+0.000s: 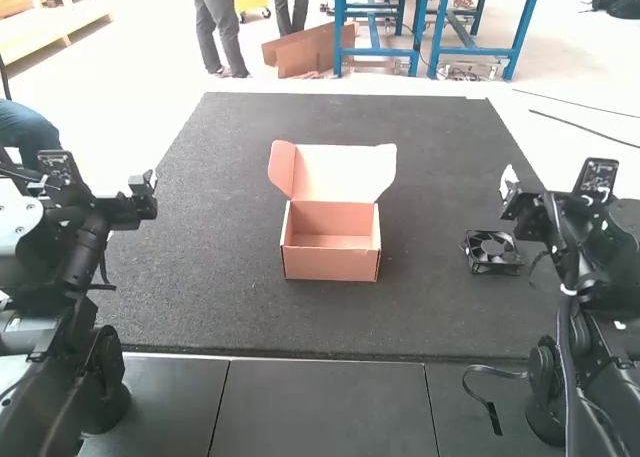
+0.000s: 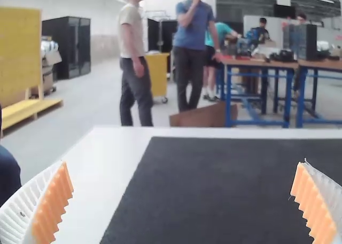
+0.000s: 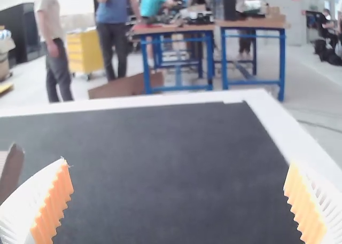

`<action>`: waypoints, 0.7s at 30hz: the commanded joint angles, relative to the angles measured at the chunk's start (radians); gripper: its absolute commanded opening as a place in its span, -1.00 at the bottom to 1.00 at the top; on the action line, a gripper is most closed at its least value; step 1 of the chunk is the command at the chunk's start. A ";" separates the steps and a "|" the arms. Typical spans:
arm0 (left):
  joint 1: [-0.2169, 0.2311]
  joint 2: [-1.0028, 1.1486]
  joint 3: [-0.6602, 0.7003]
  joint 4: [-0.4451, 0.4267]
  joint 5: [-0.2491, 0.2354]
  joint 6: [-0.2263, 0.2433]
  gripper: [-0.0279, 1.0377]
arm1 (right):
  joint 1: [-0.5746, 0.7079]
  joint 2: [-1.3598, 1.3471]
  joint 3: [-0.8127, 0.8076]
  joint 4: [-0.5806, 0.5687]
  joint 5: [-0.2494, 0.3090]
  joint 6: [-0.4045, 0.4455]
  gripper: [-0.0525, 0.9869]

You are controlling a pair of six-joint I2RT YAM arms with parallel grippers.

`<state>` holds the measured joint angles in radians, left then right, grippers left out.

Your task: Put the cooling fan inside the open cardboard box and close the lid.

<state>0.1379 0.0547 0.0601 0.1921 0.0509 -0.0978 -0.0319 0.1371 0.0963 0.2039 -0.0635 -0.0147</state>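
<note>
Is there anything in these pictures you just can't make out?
High view: the near floor inside the cardboard box, hidden by its own front wall.
High view: the blades and any cable of the cooling fan, too small to tell.
Right wrist view: a brown shape, cut off by the picture's edge.

I am finding no text, label, number or sign that I can read in any view. The cardboard box is showing me plain brown faces. The cooling fan is sitting too small in the high view for me to tell whether it carries any marking.
</note>
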 commanded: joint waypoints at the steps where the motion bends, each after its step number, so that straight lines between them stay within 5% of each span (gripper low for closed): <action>1: -0.003 0.088 0.103 0.015 0.009 0.007 0.87 | -0.003 0.147 0.126 0.023 0.013 0.010 0.85; 6: -0.003 0.277 0.241 -0.026 0.004 0.007 0.87 | -0.002 0.427 0.315 -0.038 0.064 0.044 0.85; 13: -0.003 0.502 0.460 -0.232 -0.002 0.007 0.87 | -0.003 0.723 0.655 -0.432 0.065 0.108 0.85; 17: -0.003 0.634 0.600 -0.404 0.001 0.015 0.87 | -0.005 0.771 0.777 -0.653 -0.055 0.122 0.87; 19: -0.003 0.689 0.659 -0.496 0.004 0.104 0.87 | -0.005 0.773 0.819 -0.706 -0.009 0.114 0.86; 21: -0.003 0.720 0.713 -0.556 -0.013 0.133 0.87 | -0.005 0.794 0.862 -0.745 0.060 0.070 0.85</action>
<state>0.1379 0.7422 0.6930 -0.3294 0.0525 -0.0463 -0.0322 0.9211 0.8841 -0.5217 -0.0475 0.0799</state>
